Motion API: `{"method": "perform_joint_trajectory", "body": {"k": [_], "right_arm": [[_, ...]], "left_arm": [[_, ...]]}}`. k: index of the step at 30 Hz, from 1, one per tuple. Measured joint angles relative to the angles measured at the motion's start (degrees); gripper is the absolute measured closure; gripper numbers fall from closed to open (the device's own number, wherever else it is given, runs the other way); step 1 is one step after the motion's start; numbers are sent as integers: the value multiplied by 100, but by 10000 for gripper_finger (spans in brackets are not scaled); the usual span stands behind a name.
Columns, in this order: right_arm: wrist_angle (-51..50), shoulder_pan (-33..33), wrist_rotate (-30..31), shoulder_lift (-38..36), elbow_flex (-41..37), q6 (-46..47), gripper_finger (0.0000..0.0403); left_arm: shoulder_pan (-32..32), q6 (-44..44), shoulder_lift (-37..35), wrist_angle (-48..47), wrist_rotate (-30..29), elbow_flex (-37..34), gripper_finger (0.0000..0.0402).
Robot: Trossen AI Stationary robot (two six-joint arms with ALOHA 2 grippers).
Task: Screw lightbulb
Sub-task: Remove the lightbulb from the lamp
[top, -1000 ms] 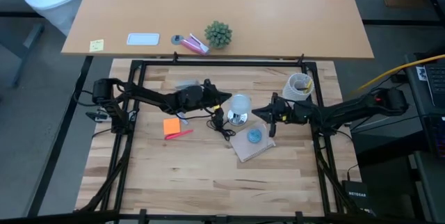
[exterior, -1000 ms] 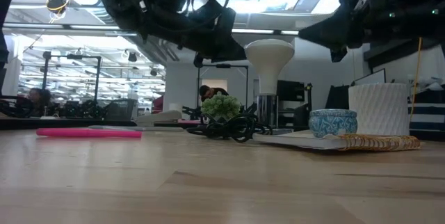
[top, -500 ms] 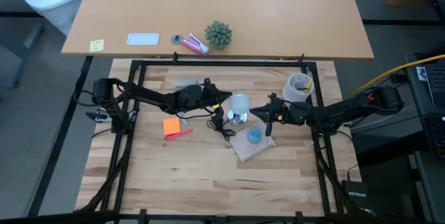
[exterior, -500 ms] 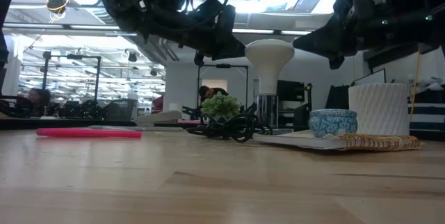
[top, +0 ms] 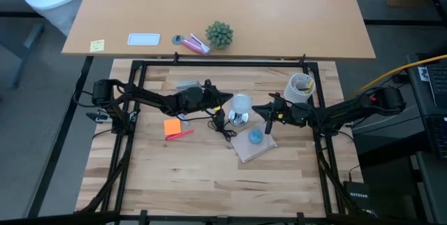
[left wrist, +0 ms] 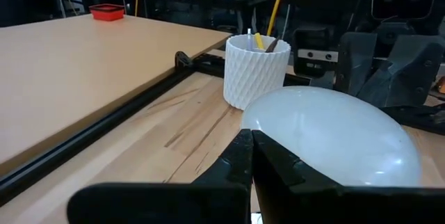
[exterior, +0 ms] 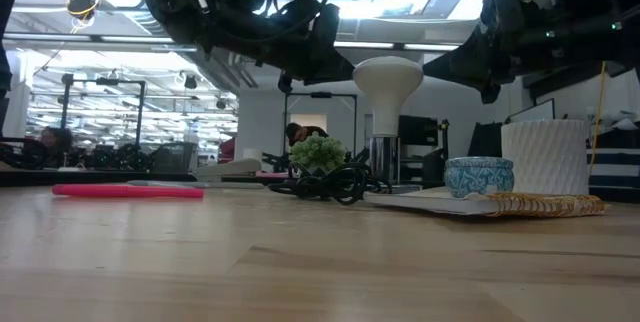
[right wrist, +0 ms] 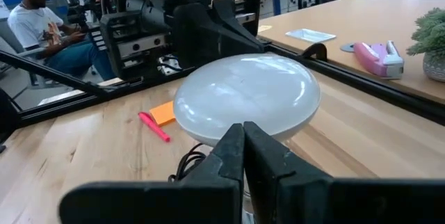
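Left tool point(top: 225, 100), fingers pressed together and grasping nothing, hangs above the counter point(top: 209, 176) just beside the bulb point(top: 241, 104), on the bulb's left in the high view. Right tool point(top: 268, 111), likewise clenched and empty, hangs just beside the bulb on the opposite side; in each wrist view the closed fingertips point at the white globe, and whether they touch it cannot be told. The bulb stands upright near the counter's middle, its globe uppermost and its grey base down in a shiny socket point(exterior: 384, 170). A black cord point(exterior: 330, 184) lies coiled beside the socket. Near the right tool: a blue blob point(top: 255, 137) on a mat point(top: 255, 148); a white ribbed cup point(top: 301, 86) stands farther back. Near the left arm: an orange pad point(top: 172, 126) and a pink pen point(top: 181, 135).
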Motion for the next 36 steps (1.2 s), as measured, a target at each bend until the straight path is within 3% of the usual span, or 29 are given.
{"method": "perform_joint_trajectory", "body": {"k": [15,28,32,36], "right_arm": [[-29,0,19,0,-4,46,391],[-35,-6,466,2,-7,44,391],[-76,-35,806,14,-8,46,391],[-124,-17,674,15,15,160,391]], "left_arm": [[-209,-299,-16,-133,-26,0,402],[-240,-490,-20,-268,-18,1,402],[-336,-474,-15,-315,315,20,402],[-494,-397,37,-502,423,2,401]]}}
